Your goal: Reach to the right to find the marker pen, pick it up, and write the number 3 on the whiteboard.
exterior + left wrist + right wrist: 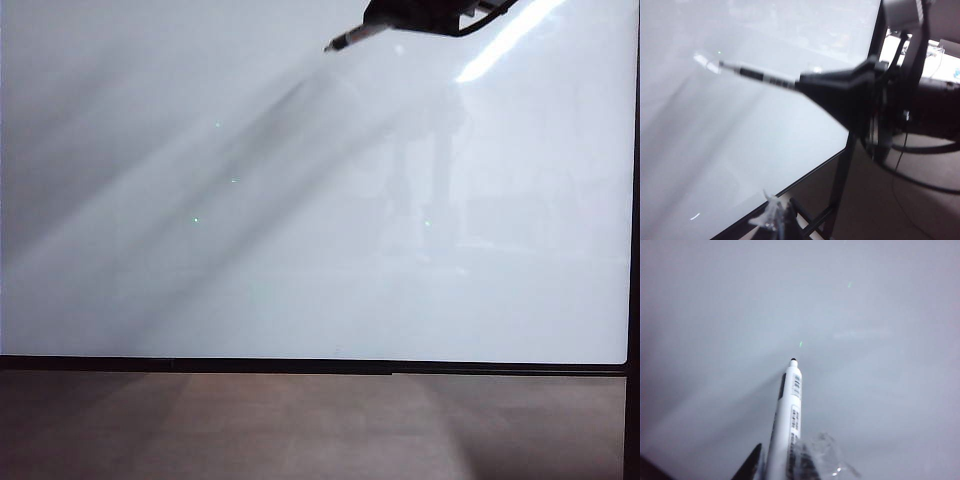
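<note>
Pen: marker pen (pixel 790 415) pinched in right gripper (pixel 785 467), tip near whiteboard (pixel 300 250) top edge.
Left gripper (pixel 772 215): low, jaw state unclear.
Tip: press lightly, draw 3 slowly.

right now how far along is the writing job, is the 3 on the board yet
Done: the marker pen is picked up; the right gripper, at the top of the exterior view, is shut on it. In hand: the tip points at the whiteboard, though contact cannot be judged. Left: the 3, since no ink shows on the board. The left gripper is near the board's lower edge, its state unclear.
</note>
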Action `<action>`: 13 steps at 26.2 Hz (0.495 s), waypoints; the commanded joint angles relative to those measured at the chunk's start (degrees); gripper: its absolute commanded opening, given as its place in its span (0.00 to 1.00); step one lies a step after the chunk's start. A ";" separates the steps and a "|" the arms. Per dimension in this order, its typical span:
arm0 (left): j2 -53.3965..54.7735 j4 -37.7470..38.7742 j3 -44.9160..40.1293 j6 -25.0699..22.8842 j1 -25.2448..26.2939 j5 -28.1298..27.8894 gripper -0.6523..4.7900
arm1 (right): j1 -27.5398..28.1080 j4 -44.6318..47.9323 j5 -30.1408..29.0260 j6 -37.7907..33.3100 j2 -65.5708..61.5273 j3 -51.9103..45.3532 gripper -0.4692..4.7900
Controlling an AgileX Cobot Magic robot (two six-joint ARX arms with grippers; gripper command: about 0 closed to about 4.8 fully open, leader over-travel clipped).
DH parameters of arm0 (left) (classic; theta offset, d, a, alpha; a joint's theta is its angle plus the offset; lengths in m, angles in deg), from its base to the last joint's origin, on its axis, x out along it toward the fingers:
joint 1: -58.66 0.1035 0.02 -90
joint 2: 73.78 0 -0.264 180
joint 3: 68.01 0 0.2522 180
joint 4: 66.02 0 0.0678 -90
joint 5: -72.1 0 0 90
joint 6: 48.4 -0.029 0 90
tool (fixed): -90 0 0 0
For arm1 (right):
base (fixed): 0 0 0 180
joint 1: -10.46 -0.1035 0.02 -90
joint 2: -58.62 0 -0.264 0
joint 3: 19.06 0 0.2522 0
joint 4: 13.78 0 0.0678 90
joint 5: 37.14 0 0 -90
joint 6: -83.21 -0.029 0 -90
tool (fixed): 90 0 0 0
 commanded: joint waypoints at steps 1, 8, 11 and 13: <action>-0.24 0.68 0.13 -0.26 -0.11 0.04 0.11 | -0.11 2.29 0.24 0.31 -0.20 0.42 0.17; -0.33 0.70 0.13 -0.26 -0.11 0.07 0.11 | 0.28 7.58 0.44 1.16 -3.13 0.39 0.17; -0.33 0.74 0.13 -0.26 -0.11 0.31 0.11 | -0.24 8.76 0.26 0.72 -3.08 0.44 0.17; -0.48 0.94 0.13 -0.26 -0.11 0.28 0.11 | -0.28 8.15 0.28 0.79 -3.23 0.39 0.17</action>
